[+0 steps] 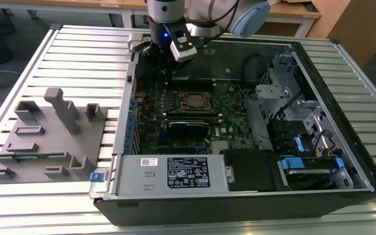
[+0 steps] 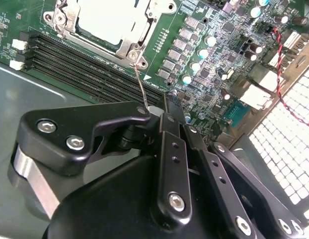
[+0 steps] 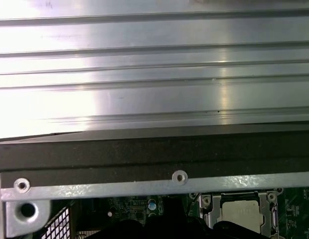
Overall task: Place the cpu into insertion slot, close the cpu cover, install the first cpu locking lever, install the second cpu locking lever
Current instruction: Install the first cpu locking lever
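Silver wire lever (image 2: 140,82) touches the fingers (image 2: 170,149), which are pressed together. In the exterior view, the chip (image 1: 195,100) lies around their four to five o'clock.

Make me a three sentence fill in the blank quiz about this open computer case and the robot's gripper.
The cpu lies on the ___ motherboard.
The gripper is ___ on the thin wire locking lever.
The grey fixture plate lies on the exterior view's ___ of the computer case.
Missing words: green; shut; left.
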You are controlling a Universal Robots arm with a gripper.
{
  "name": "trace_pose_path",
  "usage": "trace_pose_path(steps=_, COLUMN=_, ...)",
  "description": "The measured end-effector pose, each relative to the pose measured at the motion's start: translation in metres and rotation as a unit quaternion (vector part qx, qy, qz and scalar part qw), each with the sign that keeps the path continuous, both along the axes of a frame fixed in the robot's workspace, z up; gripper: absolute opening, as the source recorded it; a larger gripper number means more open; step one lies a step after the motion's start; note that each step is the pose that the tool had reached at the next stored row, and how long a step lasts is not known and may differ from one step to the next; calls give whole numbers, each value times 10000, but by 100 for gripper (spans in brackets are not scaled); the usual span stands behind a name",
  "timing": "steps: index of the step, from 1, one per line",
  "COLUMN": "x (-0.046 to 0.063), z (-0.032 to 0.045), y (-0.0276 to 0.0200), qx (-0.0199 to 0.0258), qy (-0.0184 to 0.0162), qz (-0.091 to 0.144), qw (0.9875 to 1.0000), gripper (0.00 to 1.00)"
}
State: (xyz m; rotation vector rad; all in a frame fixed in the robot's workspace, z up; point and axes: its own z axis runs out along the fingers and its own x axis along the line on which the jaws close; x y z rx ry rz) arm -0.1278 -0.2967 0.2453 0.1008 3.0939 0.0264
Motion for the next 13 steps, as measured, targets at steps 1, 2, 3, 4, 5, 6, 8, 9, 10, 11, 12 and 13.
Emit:
trace_pose_path(steps=1, x=0, z=6, y=1, qx=2, qy=0, qz=-1, qw=10000, gripper=10)
trace_pose_path(steps=2, x=-1, z=16, y=0, qx=-1, qy=4, qz=-2, qw=10000, gripper=10)
trace_pose_path(steps=3, x=-2, z=26, y=-2, qx=-3, qy=4, qz=-2, qw=10000, gripper=10)
trace_pose_path(steps=4, x=0, z=32, y=-3, qx=-3, qy=3, qz=0, qw=10000, gripper=10)
trace_pose_path(steps=5, x=0, z=38, y=-4, qx=-3, qy=3, qz=0, qw=10000, gripper=10)
trace_pose_path(steps=6, x=-1, z=42, y=-6, qx=-3, qy=3, qz=0, qw=10000, gripper=10)
trace_pose_path(steps=8, x=0, z=43, y=-9, qx=0, qy=2, qz=1, qw=10000, gripper=10)
trace_pose_path(steps=9, x=0, z=44, y=-11, qx=21, qy=-2, qz=1, qw=10000, gripper=10)
trace_pose_path(steps=10, x=0, z=44, y=-15, qx=62, qy=-11, qz=1, qw=10000, gripper=10)
trace_pose_path(steps=11, x=0, z=44, y=-18, qx=104, qy=-20, qz=1, qw=9999, gripper=10)
trace_pose_path(steps=12, x=0, z=44, y=-22, qx=141, qy=-27, qz=1, qw=9999, gripper=10)
trace_pose_path(steps=13, x=0, z=44, y=-25, qx=169, qy=-32, qz=1, qw=9999, gripper=10)
